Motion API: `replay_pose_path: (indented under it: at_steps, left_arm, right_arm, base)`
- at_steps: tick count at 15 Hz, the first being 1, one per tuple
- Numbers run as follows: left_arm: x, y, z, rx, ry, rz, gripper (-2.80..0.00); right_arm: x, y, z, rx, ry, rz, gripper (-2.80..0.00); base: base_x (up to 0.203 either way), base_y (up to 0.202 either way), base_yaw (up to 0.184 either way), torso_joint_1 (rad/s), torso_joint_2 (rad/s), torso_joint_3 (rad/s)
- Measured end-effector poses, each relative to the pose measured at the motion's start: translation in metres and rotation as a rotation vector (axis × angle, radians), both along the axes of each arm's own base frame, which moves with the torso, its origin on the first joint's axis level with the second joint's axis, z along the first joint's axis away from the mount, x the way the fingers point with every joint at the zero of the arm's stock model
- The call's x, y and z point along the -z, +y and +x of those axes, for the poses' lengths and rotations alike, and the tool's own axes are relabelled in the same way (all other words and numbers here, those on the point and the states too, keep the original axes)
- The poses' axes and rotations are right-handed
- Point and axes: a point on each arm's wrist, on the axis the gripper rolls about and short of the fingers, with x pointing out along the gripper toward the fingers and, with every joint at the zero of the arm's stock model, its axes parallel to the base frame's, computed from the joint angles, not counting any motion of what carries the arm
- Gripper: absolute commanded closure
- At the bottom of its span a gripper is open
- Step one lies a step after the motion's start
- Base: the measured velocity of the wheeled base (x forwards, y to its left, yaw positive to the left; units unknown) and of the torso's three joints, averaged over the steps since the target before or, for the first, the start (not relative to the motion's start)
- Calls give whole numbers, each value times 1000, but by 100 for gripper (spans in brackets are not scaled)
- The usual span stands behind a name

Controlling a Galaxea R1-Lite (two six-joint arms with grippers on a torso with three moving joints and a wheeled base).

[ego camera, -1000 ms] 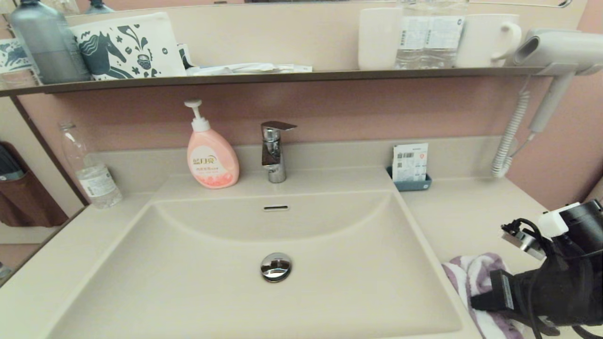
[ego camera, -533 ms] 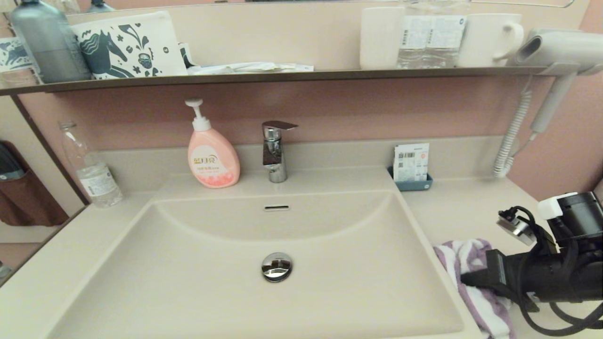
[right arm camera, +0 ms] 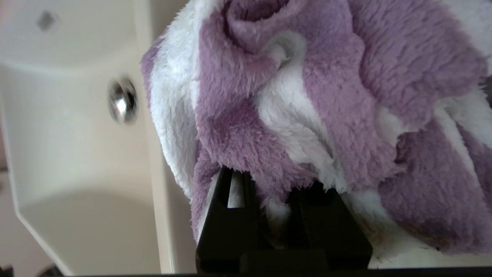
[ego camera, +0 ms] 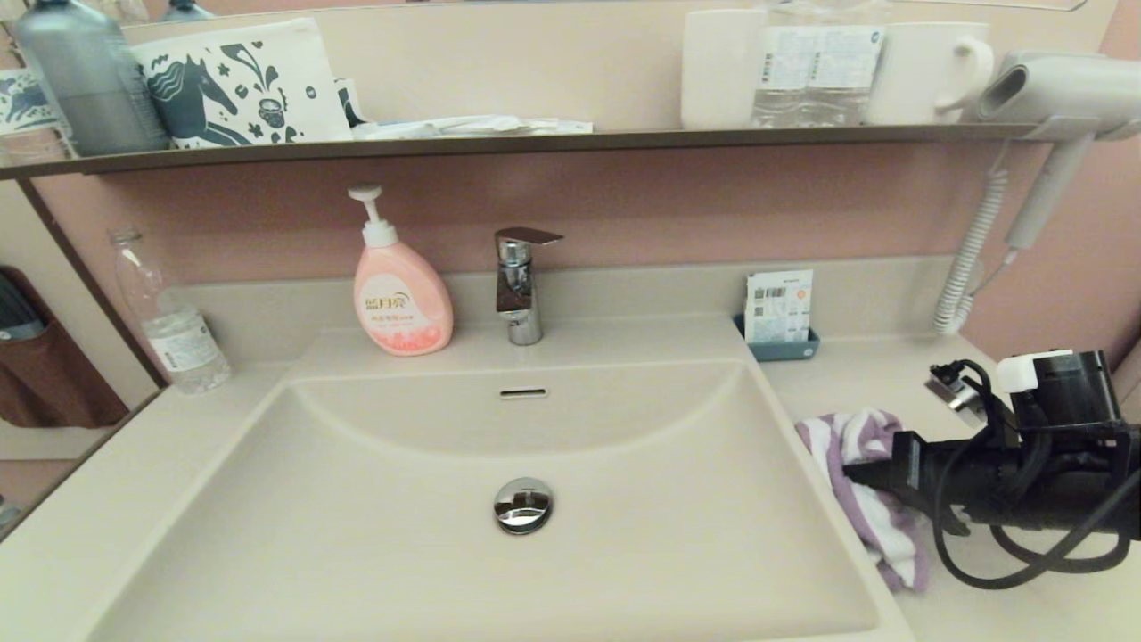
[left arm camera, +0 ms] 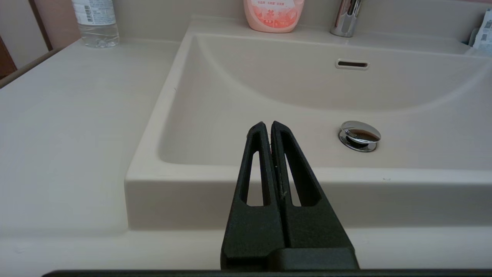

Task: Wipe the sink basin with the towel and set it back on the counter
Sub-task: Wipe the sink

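A fluffy purple-and-white striped towel (ego camera: 851, 446) hangs bunched over the counter (ego camera: 882, 379), just right of the sink basin's (ego camera: 374, 517) right rim. My right gripper (ego camera: 863, 473) reaches in from the right and is shut on the towel, its fingertips buried in the pile. In the right wrist view the towel (right arm camera: 307, 96) fills most of the picture above the right gripper (right arm camera: 269, 181). The basin holds only its chrome drain plug (ego camera: 522, 505) and overflow slot (ego camera: 522, 392). My left gripper (left arm camera: 268, 125) is shut and empty, parked before the basin's front edge (left arm camera: 307, 192).
A chrome faucet (ego camera: 518, 285) and pink soap bottle (ego camera: 399, 294) stand behind the basin. A water bottle (ego camera: 169, 321) is at the far left. A blue tray with a card (ego camera: 777, 321) and a hair dryer's coiled cord (ego camera: 967, 259) are at the right. A dark shelf (ego camera: 535, 143) runs overhead.
My right arm has carried the towel away from the near edge, farther back along the counter and a little toward the basin. The left gripper's earlier state is not shown.
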Motion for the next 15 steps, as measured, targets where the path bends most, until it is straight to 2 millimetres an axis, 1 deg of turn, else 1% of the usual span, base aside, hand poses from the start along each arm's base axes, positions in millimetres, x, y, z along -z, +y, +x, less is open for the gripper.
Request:
replay_pose_path:
  at_steps: [3, 5, 7, 9, 11, 15]
  left_arm:
    - [0, 0, 0, 0, 0, 0, 0]
    - [0, 0, 0, 0, 0, 0, 0]
    - [0, 0, 0, 0, 0, 0, 0]
    - [0, 0, 0, 0, 0, 0, 0]
    - [0, 0, 0, 0, 0, 0, 0]
    - [0, 0, 0, 0, 0, 0, 0]
  right_arm:
    - [3, 4, 22, 23, -120, 43, 0]
    - [1, 6, 39, 49, -193, 52, 0]
    - [-1, 7, 54, 83, -223, 46, 0]
    - [-6, 8, 62, 98, -239, 58, 0]
    - [-8, 11, 62, 95, -220, 63, 0]
    - [-13, 12, 40, 68, -32, 19, 0]
  base:
    - [0, 0, 0, 0, 0, 0]
    - [0, 0, 0, 0, 0, 0]
    - [0, 0, 0, 0, 0, 0]
    - [0, 0, 0, 0, 0, 0]
    - [0, 0, 0, 0, 0, 0]
    - [0, 0, 0, 0, 0, 0]
